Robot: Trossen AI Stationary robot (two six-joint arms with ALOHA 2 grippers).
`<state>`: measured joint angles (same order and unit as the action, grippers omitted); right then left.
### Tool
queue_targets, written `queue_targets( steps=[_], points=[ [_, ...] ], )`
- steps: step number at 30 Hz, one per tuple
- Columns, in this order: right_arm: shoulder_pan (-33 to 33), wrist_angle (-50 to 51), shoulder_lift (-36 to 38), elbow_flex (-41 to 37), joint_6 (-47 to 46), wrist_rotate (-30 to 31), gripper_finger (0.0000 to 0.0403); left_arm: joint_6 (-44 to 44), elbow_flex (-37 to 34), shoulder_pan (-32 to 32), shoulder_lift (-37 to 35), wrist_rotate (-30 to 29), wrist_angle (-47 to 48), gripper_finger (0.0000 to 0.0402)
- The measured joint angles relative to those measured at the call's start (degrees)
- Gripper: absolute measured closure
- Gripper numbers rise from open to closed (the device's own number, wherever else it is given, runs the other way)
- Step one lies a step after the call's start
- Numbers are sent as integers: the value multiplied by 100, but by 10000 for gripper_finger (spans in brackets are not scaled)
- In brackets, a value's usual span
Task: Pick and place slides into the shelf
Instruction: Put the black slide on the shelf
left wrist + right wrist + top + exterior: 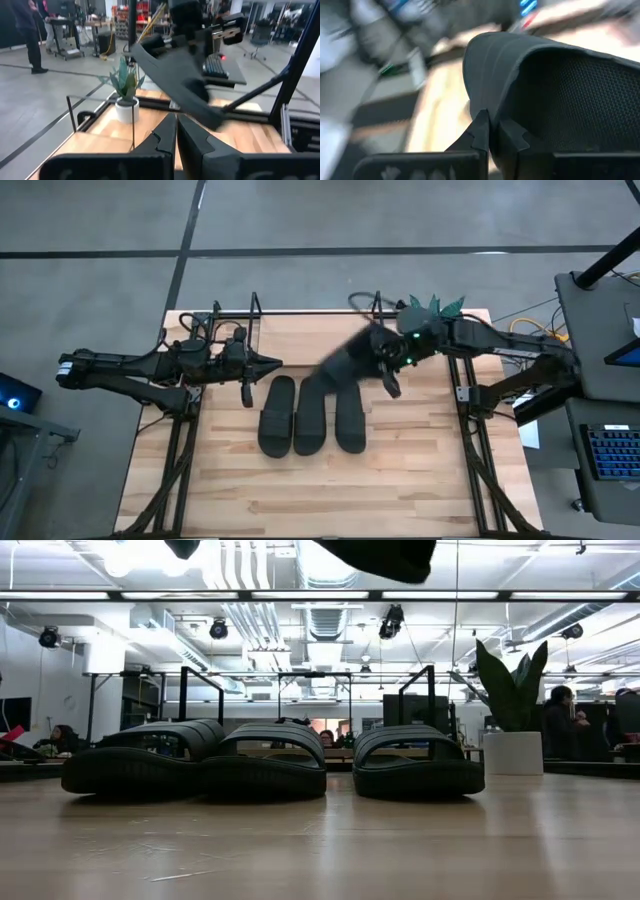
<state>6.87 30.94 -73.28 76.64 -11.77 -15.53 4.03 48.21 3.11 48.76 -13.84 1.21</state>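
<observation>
Right gripper [385, 370] fingers clenched on one slide [350, 360] raised above table [400, 470], three slides [310, 415] side by side below, left gripper [272, 363] fingers clenched, empty.

Two dark arms, matte black throughout, built of jointed tubular links with bulkier housings at the joints. Left arm [150, 365]: black cables looped loosely over its wrist section, white tag or label at the base end. Right arm [500, 345]: small green light glowing on the wrist housing, yellow cabling near its base. Left gripper [176, 137] and right gripper [492, 134]: angular black fingers with stepped, notched inner edges, mounted on a flat black crossbar.
</observation>
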Motion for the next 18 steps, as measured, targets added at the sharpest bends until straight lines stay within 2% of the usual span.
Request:
queue_targets(
  steps=[4,8,12,18],
  points=[
    [-135,-137,86,70,17,1503,394,2,0,-1,0,0,-295,402],
    [-247,-424,66,-102,4,2445,394,4,-2,-2,-1,-22,-484,402],
    [-337,-809,-114,-214,128,2588,394,190,-17,-4,62,-360,-748,402],
    [-424,-1061,-430,-216,275,2608,394,402,-79,-7,200,-424,-709,401]
  ],
)
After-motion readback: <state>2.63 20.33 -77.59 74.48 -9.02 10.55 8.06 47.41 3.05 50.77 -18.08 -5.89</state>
